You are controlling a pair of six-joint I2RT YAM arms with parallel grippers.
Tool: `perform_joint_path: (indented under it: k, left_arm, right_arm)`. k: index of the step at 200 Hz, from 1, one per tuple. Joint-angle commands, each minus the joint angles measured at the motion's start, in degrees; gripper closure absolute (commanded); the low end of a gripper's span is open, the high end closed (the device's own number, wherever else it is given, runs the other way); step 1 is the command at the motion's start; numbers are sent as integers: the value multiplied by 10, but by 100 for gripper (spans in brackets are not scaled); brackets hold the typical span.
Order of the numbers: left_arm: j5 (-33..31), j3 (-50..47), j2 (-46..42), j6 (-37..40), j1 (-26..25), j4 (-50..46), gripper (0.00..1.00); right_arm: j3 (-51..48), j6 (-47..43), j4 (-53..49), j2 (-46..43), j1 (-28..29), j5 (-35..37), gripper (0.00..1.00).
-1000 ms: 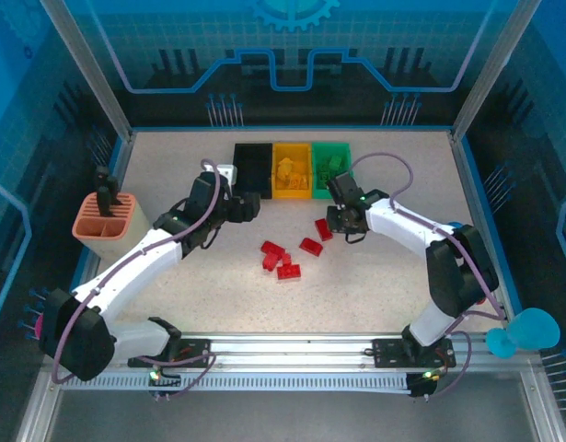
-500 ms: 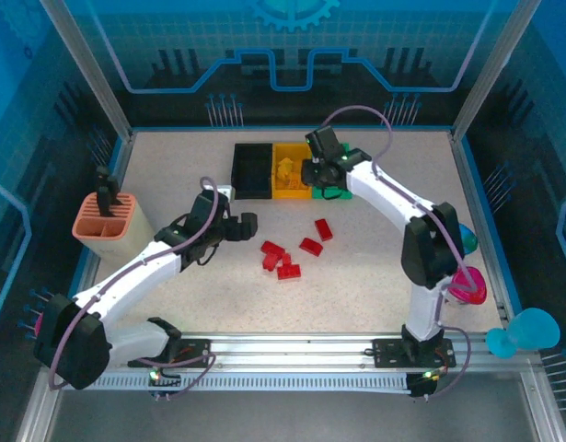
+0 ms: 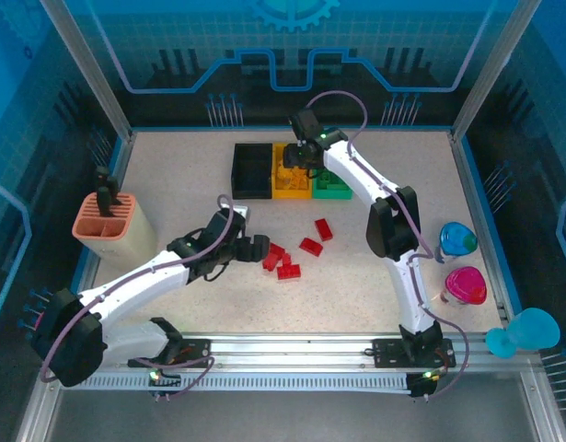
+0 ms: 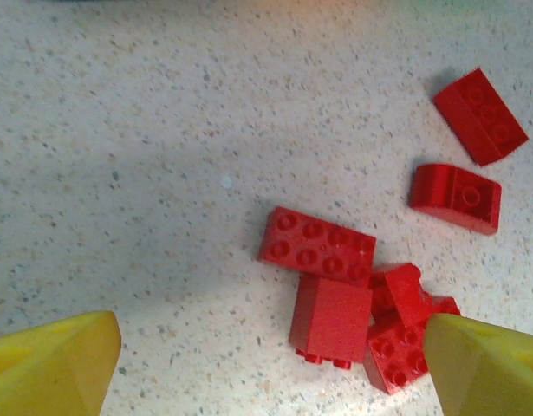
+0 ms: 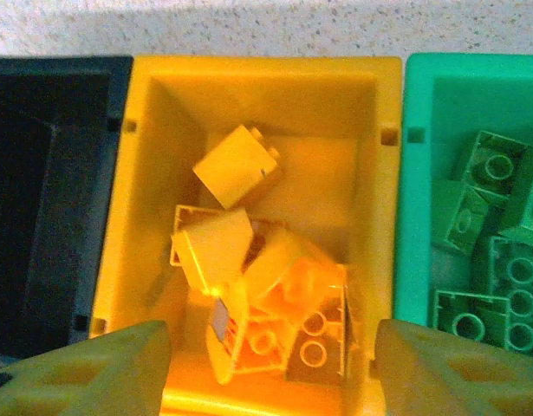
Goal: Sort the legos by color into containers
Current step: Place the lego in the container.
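Tabletop (image 5: 249, 22): yellow bin (image 5: 266, 68) holds perhaps five legos (image 5: 238, 165).

A pale speckled table (image 3: 167, 175) sits inside a frame of aluminium posts (image 3: 87, 64). Blue see-through panels (image 3: 292, 46), printed with a gear and circuit lines, form the walls. A metal rail (image 3: 292, 343) runs along the near edge. A salmon holder (image 3: 103, 226) stands left, and coloured flasks (image 3: 465, 285) stand right.
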Motion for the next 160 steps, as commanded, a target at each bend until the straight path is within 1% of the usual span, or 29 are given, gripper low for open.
perform_joint_path:
  k: [1,47,69,85,114,160]
  left_arm:
    - [-6,-12,5,-16,-17,-10,9]
    - [11,-18,45,-28,-45,-3,12]
    - [20,-13,65,-31,-56,-5,13]
    - [14,-16,71,-34,-63,-2,13]
    - [4,-30,77,-36,-65,18,15]
    - [9,-25,120,-38,-64,36,20]
  right_arm:
    - [-33,2,-4,-36,2,12,34]
    - [-193,10,74,-152,5,5,34]
    - [-257,17,102,-199,6,-2,34]
    - [-293,19,111,-229,7,-10,35]
    - [-372,16,132,-294,11,-18,36]
    - [-509,16,169,-406,13,-35,37]
